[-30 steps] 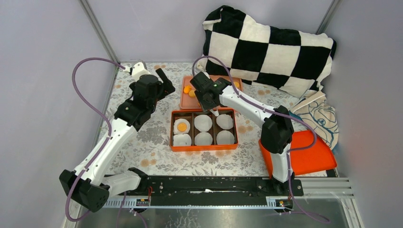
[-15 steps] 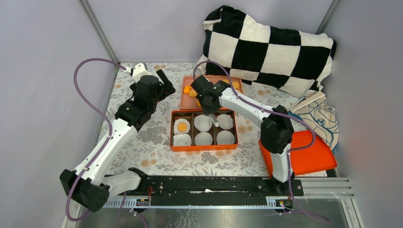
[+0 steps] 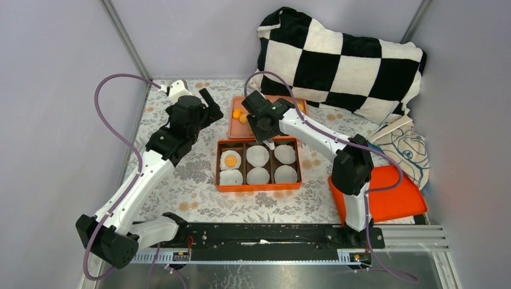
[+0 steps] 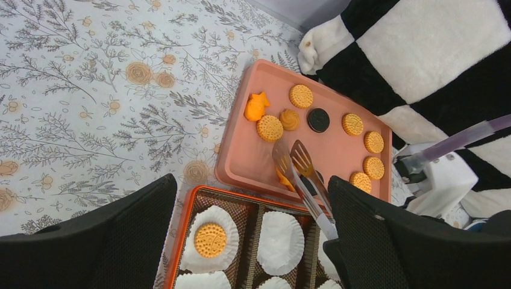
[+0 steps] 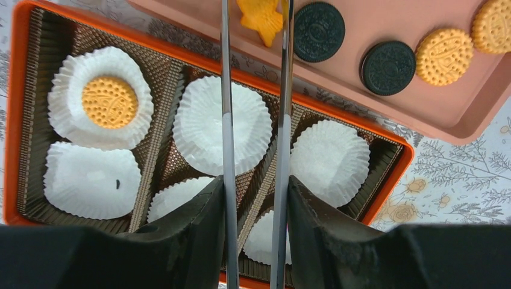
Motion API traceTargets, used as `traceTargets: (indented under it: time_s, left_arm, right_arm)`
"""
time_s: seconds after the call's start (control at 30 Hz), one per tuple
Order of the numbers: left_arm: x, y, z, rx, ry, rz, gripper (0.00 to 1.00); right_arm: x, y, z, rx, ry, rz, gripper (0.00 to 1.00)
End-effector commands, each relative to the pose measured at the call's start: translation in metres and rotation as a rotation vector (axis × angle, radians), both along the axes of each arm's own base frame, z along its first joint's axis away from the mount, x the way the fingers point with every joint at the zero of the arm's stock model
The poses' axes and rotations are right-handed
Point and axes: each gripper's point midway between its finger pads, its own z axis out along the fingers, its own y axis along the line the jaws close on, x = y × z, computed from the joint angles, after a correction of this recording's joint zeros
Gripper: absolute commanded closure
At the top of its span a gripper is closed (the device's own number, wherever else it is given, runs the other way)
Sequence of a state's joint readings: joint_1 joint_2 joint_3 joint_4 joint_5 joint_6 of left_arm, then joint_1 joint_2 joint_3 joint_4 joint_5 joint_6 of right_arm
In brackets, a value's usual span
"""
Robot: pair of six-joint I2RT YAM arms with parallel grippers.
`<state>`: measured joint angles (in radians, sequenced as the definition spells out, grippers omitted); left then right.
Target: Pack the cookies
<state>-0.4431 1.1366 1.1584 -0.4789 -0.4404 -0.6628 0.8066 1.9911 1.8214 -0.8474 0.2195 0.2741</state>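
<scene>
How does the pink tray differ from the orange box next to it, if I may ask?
The pink tray is open and undivided; the orange box is split into three compartments. The pink tray holds loose cookies, orange-yellow and black; the orange box holds white paper liners, only one bearing a cookie. In the top view the pink tray lies farther back, the orange box nearer. Both are rectangular and rest on the flowered tablecloth.

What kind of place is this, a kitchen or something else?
Probably a robot test booth, not a kitchen: plain grey walls on metal posts, two arms bolted to a rail, and a checkered pillow beside the cookie tray.
</scene>
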Motion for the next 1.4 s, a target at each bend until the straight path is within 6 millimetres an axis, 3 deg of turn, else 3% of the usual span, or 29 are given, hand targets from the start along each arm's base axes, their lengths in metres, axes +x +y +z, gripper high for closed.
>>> traceTargets:
  time_s: [0.0, 0.3, 0.37, 0.6, 0.7, 0.77, 0.83, 0.93, 1.1, 1.13, 1.23, 1.37]
  left_arm:
    - [0.001, -0.001, 0.003, -0.008, -0.025, -0.006, 0.01]
    - [0.003, -0.001, -0.001, 0.002, -0.017, -0.003, 0.01]
    - [0.003, -0.001, -0.001, 0.002, -0.017, -0.003, 0.01]
    - [0.003, 0.0, -0.003, 0.005, -0.015, -0.001, 0.01]
    - [0.002, 0.0, -0.004, 0.006, -0.013, 0.0, 0.01]
    - [0.002, -0.001, -0.004, 0.003, -0.013, -0.003, 0.01]
    - [0.002, -0.002, -0.003, -0.002, -0.013, -0.008, 0.01]
    - [0.002, -0.003, -0.002, -0.008, -0.016, -0.014, 0.01]
    - [0.003, -0.003, -0.001, -0.021, -0.019, -0.005, 0.01]
    - [0.003, -0.004, -0.003, -0.024, -0.015, -0.006, 0.01]
    - [0.005, -0.008, -0.008, -0.034, 0.002, -0.015, 0.01]
    - [0.007, -0.015, -0.014, -0.046, 0.021, -0.038, 0.01]
  right_arm:
    - [0.01, 0.007, 0.027, 0.033, -0.057, 0.018, 0.56]
    - [0.025, 0.025, 0.011, 0.015, -0.036, 0.044, 0.55]
    - [0.029, 0.028, 0.007, 0.004, -0.034, 0.044, 0.5]
    - [0.036, 0.034, -0.003, -0.004, -0.024, 0.041, 0.46]
    - [0.035, 0.034, -0.006, 0.002, -0.012, 0.035, 0.51]
    - [0.036, 0.034, -0.004, 0.007, -0.016, 0.031, 0.67]
    - [0.039, 0.031, 0.003, 0.005, -0.034, 0.02, 0.82]
    - [0.04, 0.025, 0.023, 0.012, -0.079, -0.002, 0.93]
    - [0.031, 0.005, 0.072, 0.069, -0.191, -0.028, 0.98]
    - [0.025, -0.002, 0.089, 0.099, -0.223, -0.03, 0.98]
    - [0.008, -0.017, 0.102, 0.123, -0.232, -0.021, 0.99]
    - [-0.026, -0.029, 0.102, 0.128, -0.186, 0.013, 1.0]
